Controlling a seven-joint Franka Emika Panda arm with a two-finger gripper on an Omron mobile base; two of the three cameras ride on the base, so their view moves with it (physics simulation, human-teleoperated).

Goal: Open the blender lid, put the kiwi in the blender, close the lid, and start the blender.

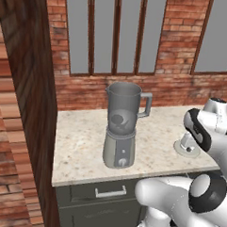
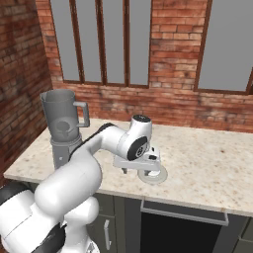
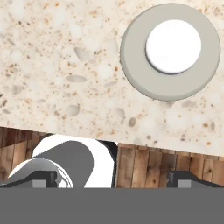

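The blender stands on the counter with its jar open at the top. Low inside the jar, a dark rounded shape shows through the wall, by its look the kiwi. The blender lid, a grey disc with a white centre cap, lies flat on the counter to the right of the blender, near the front edge. My gripper hangs just above the lid's near side, pointing down, open, with nothing between its fingers.
A brick side wall closes off the counter's left end beside the blender. Brick wall and windows run behind. The speckled counter stretches to the right. Its front edge lies under my hand, with a drawer handle below.
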